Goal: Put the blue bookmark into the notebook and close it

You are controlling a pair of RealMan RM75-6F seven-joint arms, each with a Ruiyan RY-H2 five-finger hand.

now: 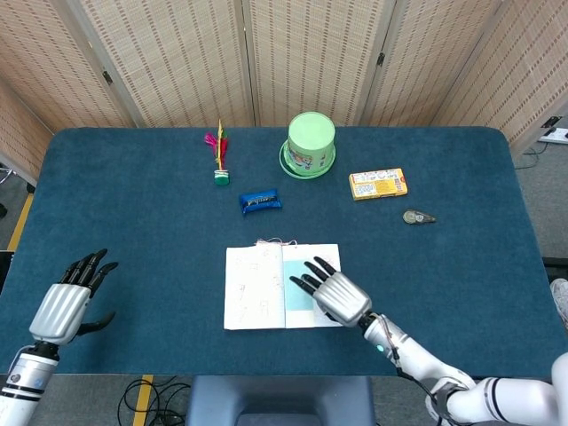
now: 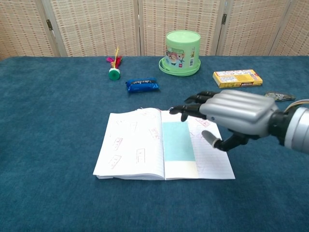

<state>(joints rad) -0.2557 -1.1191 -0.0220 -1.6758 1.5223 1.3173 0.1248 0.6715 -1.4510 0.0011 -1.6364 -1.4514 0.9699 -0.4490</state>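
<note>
The notebook (image 1: pixel 257 286) (image 2: pixel 133 145) lies open and flat near the table's front middle. A pale blue bookmark (image 2: pixel 178 143) (image 1: pixel 299 288) lies on its right page, beside the spine. My right hand (image 1: pixel 335 296) (image 2: pixel 231 115) hovers above the right page with fingers spread, holding nothing and clear of the bookmark. Far to the left, near the front edge, my left hand (image 1: pixel 69 300) stays open with nothing in it; the chest view does not show it.
A green tub (image 1: pixel 311 143) (image 2: pixel 183 51) on its lid stands at the back middle, with a feathered shuttlecock (image 1: pixel 219 156) and a blue packet (image 1: pixel 260 201) left of it. A yellow box (image 1: pixel 378 184) and a small tape dispenser (image 1: pixel 417 216) lie to the right.
</note>
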